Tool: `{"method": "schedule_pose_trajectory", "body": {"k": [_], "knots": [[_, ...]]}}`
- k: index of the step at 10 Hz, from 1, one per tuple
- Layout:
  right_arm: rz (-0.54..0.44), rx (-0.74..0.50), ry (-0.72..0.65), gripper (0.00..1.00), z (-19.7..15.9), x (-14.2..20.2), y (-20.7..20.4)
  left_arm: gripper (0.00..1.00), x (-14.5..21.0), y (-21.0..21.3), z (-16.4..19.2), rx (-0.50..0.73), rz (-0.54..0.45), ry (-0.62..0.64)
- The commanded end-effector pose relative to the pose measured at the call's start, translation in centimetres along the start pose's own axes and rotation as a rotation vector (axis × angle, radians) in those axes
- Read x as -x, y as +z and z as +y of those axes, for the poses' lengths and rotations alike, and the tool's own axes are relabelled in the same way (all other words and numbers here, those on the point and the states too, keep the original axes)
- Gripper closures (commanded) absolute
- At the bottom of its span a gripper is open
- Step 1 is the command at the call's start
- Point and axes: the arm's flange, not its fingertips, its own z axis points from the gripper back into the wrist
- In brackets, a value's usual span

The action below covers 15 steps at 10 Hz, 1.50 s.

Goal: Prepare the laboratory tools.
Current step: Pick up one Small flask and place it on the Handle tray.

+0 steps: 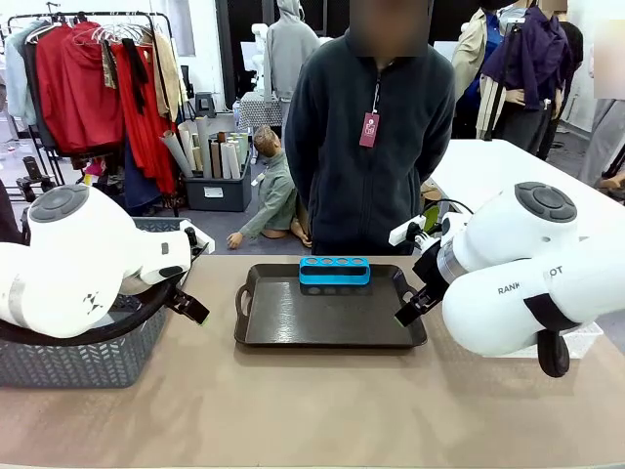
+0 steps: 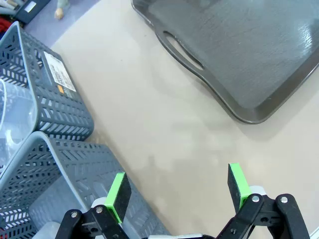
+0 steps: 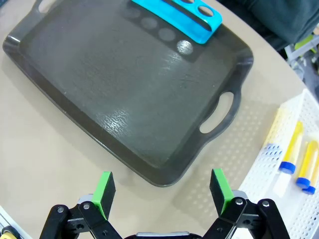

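Blue rack (image 1: 334,271) on tray (image 1: 293,337), 4 holes empty; tubes (image 3: 291,144) in white basket (image 3: 264,169) beside tray; left claw (image 2: 178,188), right claw (image 3: 162,189) spread.

Workshop-like test room is indicated: garments (image 1: 83,88) are hung on a clothes rack (image 1: 93,15); rolled sheets (image 1: 207,147) are stored in a floor bin (image 1: 220,192).

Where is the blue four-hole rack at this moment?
In the front view, the blue rack stands on the dark tray, along its far edge, on the side nearest the person.
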Motion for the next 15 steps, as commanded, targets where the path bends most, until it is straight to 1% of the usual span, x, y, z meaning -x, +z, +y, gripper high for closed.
{"method": "schedule_pose_trajectory", "body": {"k": [1,10,11,12,13,15], "knots": [[-0.002,0.000,-0.001,0.00,0.0,0.0,0.1,0.00,0.0,0.0,0.0,0.000,0.000,0.000],[0.000,0.000,0.000,0.00,0.0,0.0,0.0,0.00,0.0,0.0,0.0,0.000,0.000,0.000],[0.009,-0.018,0.003,0.00,0.5,-0.2,-0.1,0.00,-0.3,0.4,-0.4,0.008,0.027,-0.017],[0.003,-0.042,0.003,0.00,0.8,-0.5,0.3,0.00,-0.6,0.7,-0.9,0.051,0.059,-0.024],[0.005,-0.110,-0.012,0.00,0.9,-0.8,0.7,0.00,-0.8,1.1,-1.2,0.072,0.076,-0.029],[-0.005,-0.160,-0.012,0.00,0.5,-1.8,2.0,0.00,-1.3,2.4,-1.9,0.130,0.122,-0.049]]}}
